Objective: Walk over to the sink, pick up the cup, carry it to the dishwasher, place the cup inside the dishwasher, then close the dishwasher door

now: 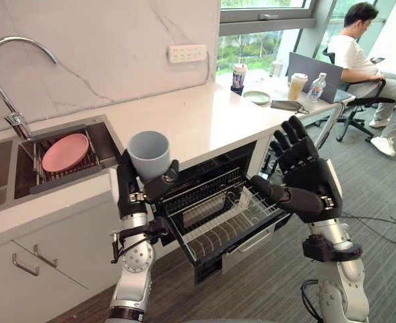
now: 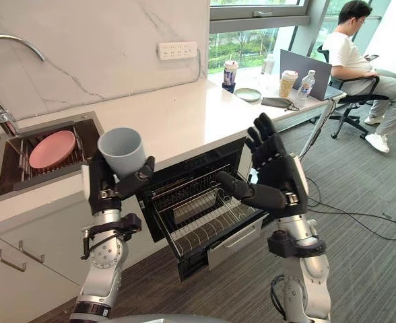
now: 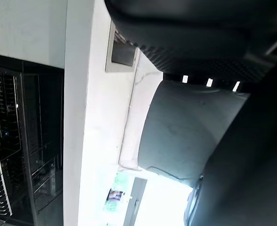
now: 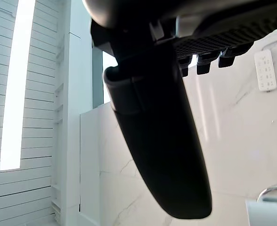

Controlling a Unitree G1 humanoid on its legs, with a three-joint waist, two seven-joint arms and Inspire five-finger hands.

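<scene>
Since it's headed for the open dishwasher just below, the cup sits mouth-up in the left hand, fingers wrapped round its base; the right hand is spread open, probably free for the door.

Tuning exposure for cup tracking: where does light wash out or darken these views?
Left eye view: the cup in the left hand is evenly lit, no glare. Left wrist view: the patch beyond the cup is washed out white. Right wrist view: the right hand is a dark silhouette against the pale wall.
</scene>
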